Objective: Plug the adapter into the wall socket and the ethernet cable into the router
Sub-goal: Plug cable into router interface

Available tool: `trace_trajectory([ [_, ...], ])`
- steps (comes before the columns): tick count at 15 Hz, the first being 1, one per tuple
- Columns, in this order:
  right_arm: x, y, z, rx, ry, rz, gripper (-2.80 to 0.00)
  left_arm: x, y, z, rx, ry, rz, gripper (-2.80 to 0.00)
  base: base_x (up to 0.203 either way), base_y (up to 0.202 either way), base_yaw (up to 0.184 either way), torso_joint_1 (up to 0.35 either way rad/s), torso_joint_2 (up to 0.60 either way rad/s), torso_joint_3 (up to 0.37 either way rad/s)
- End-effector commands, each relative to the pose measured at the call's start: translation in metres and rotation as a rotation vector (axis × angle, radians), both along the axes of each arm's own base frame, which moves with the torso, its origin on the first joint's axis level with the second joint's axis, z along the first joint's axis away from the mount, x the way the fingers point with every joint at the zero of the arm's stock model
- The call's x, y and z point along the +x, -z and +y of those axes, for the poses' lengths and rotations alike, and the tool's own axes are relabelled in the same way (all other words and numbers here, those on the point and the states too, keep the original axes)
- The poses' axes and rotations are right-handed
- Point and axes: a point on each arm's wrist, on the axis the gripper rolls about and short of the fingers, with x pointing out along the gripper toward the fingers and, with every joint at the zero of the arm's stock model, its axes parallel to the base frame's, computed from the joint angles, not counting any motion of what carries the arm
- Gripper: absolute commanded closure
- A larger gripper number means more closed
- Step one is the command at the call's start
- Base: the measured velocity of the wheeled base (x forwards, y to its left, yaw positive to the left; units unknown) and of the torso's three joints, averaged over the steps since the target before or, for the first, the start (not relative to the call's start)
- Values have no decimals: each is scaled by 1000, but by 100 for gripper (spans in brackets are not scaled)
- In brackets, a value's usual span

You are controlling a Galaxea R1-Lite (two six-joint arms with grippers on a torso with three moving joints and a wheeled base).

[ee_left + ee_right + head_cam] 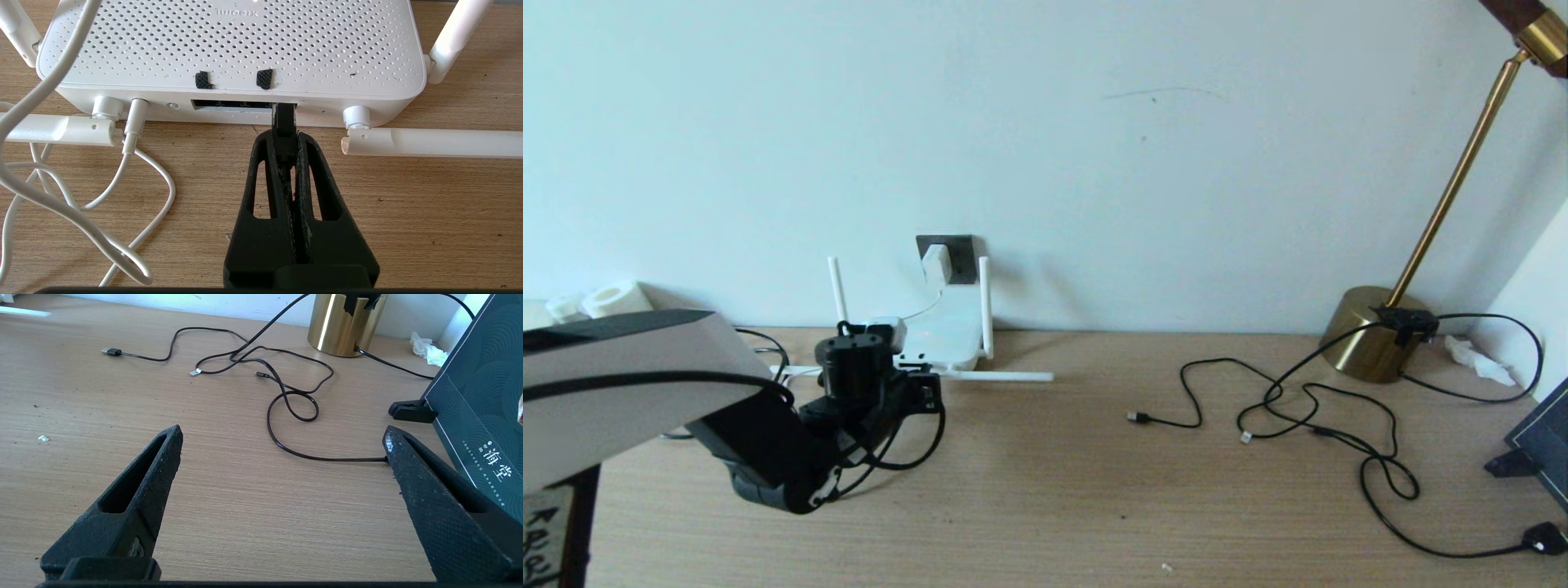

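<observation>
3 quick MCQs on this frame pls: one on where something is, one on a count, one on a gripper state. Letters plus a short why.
1. Where is the adapter?
A. Lying on the desk by the lamp
B. Plugged into the wall socket
C. Held by the right gripper

2. How many antennas of the router stand upright in the head view?
A. None
B. Two
C. Four

3. How are the jaws of the left gripper set?
A. Wide open above the desk
B. Open around an antenna
C. Shut on the ethernet cable's plug at the router's ports

Answers:
1 B: the white cube sits on the dark faceplate.
2 B: two sticks rise, the others lie flat.
3 C: the wrist view shows the jaws pinching the black plug at the port row.
</observation>
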Motion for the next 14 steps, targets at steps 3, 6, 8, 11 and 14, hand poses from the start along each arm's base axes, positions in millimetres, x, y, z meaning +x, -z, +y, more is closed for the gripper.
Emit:
trace_trajectory([
  [3,0,0,0,0,0,2,-280,0,1,0,0,-1,0,0,0,0,0,0,0,0],
  [6,0,0,0,0,0,2,-280,1,4,0,2,-1,6,0,0,0,0,0,0,0],
  [8,0,0,0,0,0,2,-280,1,4,0,1,-1,6,0,0,0,0,0,0,0],
  [11,0,0,0,0,0,1,-280,1,4,0,1,-1,6,0,0,0,0,0,0,0],
  [14,0,0,0,0,0,1,-280,1,5,0,2,-1,7,0,0,0,0,0,0,0],
])
